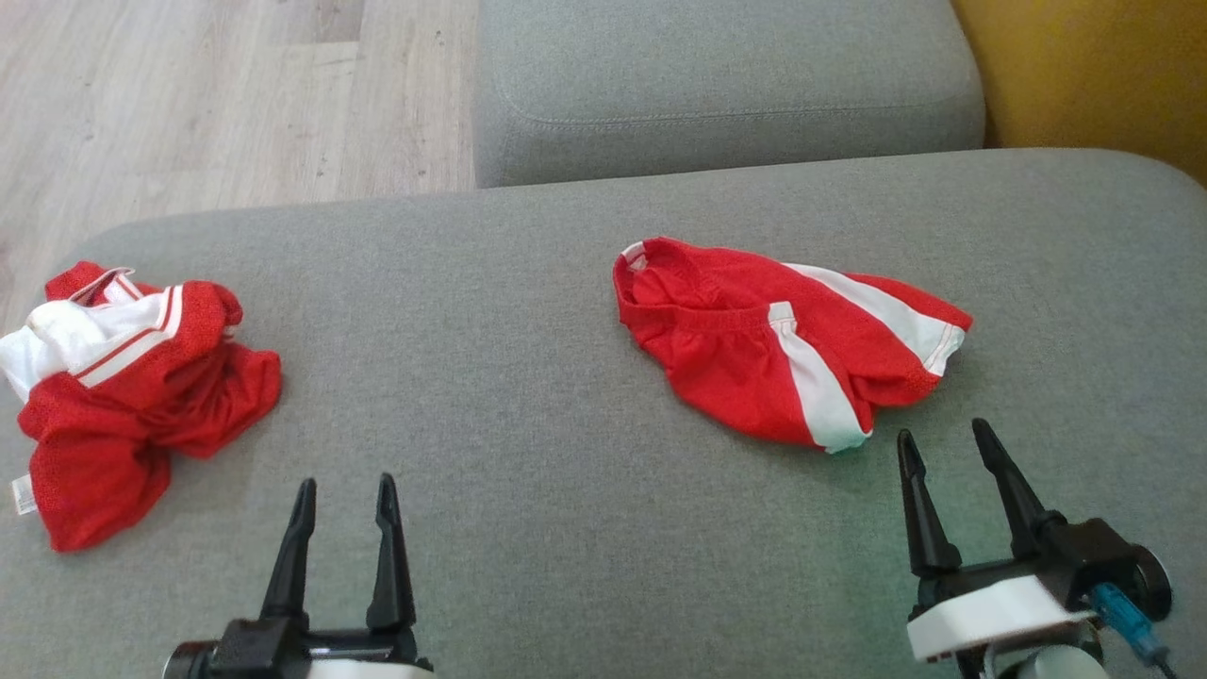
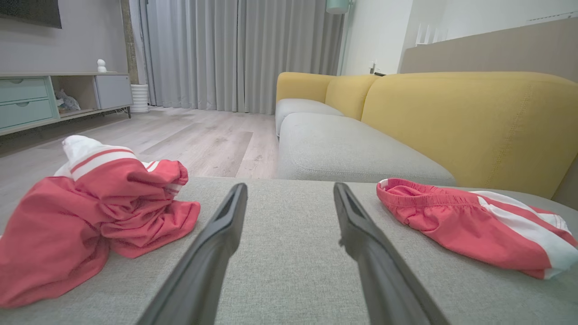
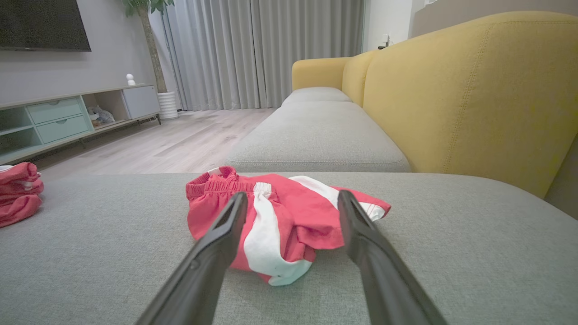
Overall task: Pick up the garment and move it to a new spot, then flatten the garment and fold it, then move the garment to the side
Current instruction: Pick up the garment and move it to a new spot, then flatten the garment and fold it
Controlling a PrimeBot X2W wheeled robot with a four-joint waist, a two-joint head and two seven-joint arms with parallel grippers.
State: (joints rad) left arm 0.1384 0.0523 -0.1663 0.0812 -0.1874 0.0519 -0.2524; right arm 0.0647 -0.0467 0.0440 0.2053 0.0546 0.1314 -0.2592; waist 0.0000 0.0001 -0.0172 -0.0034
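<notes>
Red shorts with white side stripes point(image 1: 783, 344) point(image 2: 474, 221) point(image 3: 280, 225) lie crumpled on the grey sofa cushion point(image 1: 528, 453), right of centre. My right gripper point(image 1: 948, 443) point(image 3: 291, 203) stands open just short of their near edge, touching nothing. A second crumpled red and white garment point(image 1: 123, 387) point(image 2: 90, 212) point(image 3: 18, 192) lies at the cushion's left end. My left gripper point(image 1: 346, 490) point(image 2: 289, 192) is open over bare cushion between the two garments, nearer the left one.
Another grey seat cushion point(image 1: 726, 85) lies beyond, with the yellow sofa back point(image 1: 1094, 66) to the right. Wooden floor point(image 1: 217, 94) drops off past the cushion's far left edge. A TV cabinet point(image 2: 49, 97) and curtains point(image 2: 239, 54) stand far off.
</notes>
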